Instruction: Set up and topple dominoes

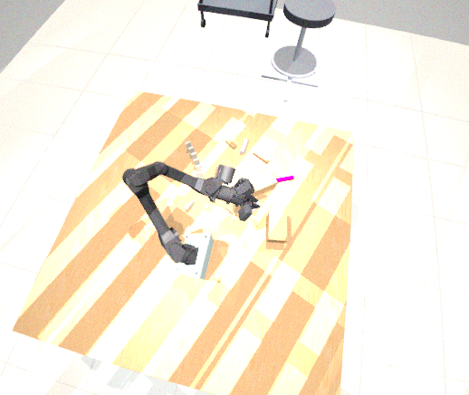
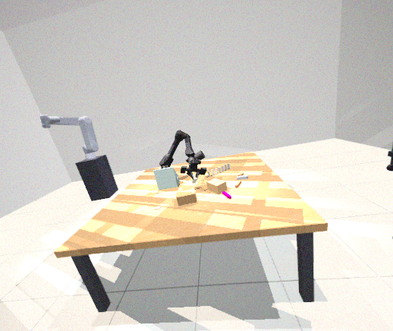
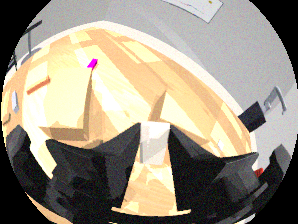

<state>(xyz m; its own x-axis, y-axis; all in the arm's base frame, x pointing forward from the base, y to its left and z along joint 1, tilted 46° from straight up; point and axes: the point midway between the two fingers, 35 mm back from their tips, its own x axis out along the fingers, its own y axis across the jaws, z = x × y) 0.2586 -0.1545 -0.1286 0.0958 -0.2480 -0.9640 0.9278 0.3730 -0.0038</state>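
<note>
My gripper (image 1: 257,203) (image 2: 194,178) (image 3: 154,128) is shut on a white domino (image 3: 154,145), held between the fingertips. It is over the middle of the table, to one side of the row; its exact height is hard to tell. The row of standing pale dominoes (image 1: 192,154) (image 2: 228,166) is beyond the arm in the exterior view and left of the gripper in the top view. The row's near end is partly hidden by glare and the arm. A small pale piece (image 1: 189,206) lies between the row and the arm's base. The row is out of the wrist view.
Two wooden blocks (image 1: 277,228) (image 2: 186,198) (image 2: 216,186) stand near the gripper. A magenta stick (image 1: 285,178) (image 2: 227,195) (image 3: 92,64), an orange stick (image 1: 261,158) (image 2: 238,184) (image 3: 38,85) and a pale bar (image 1: 244,146) (image 2: 242,178) lie farther out. A pale teal box (image 2: 166,178) is beside the arm's base.
</note>
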